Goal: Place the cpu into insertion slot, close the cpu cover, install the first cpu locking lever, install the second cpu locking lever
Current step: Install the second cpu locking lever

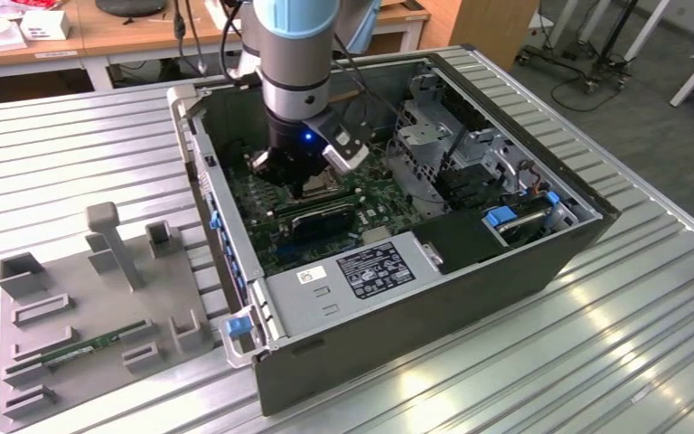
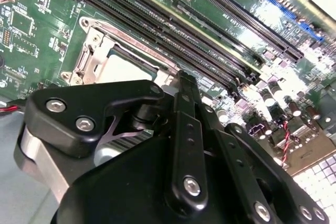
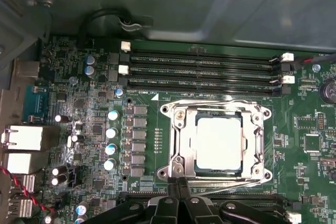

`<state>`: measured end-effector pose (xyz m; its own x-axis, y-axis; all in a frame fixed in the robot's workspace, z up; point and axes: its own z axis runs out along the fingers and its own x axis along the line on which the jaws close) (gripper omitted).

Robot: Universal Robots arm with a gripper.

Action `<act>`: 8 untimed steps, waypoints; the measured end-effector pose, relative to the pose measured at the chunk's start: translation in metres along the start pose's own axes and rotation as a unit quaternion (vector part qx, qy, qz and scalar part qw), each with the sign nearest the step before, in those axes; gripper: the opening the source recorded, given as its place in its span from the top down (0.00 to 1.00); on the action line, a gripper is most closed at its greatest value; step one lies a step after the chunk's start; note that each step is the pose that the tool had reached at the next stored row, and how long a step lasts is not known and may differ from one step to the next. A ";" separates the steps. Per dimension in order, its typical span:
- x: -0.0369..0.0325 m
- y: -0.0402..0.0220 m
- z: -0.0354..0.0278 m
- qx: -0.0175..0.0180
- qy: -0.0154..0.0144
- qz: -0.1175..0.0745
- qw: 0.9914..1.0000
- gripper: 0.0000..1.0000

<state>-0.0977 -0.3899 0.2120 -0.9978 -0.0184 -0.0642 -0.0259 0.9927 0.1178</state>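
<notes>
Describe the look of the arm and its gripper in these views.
In the exterior view the arm is a silvery-grey tube with a pale blue joint cap; dark cables hang beside it and a small blue light glows on its black wrist. The gripper is matte black, built of flat linkage bars fastened with round silver screws, seen in both wrist views.

Cpu: pale matt metal top, smooth. Cpu cover: bright polished metal frame, glossy. Motherboard: green lacquered board, slight sheen. Memory slots: black plastic, white plastic end clips. Gripper: matt black links, shiny steel screws. Computer case: dull grey sheet metal. Bench: ribbed, satin aluminium. Fixture tray, lower left of the exterior view: matt grey plastic.
</notes>
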 end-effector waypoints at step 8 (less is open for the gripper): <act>0.0047 -0.0012 0.0006 -0.001 -0.003 0.000 1.000 0.89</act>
<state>-0.1024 -0.3912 0.2109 -0.9974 -0.0182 -0.0701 -0.0265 0.9924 0.1205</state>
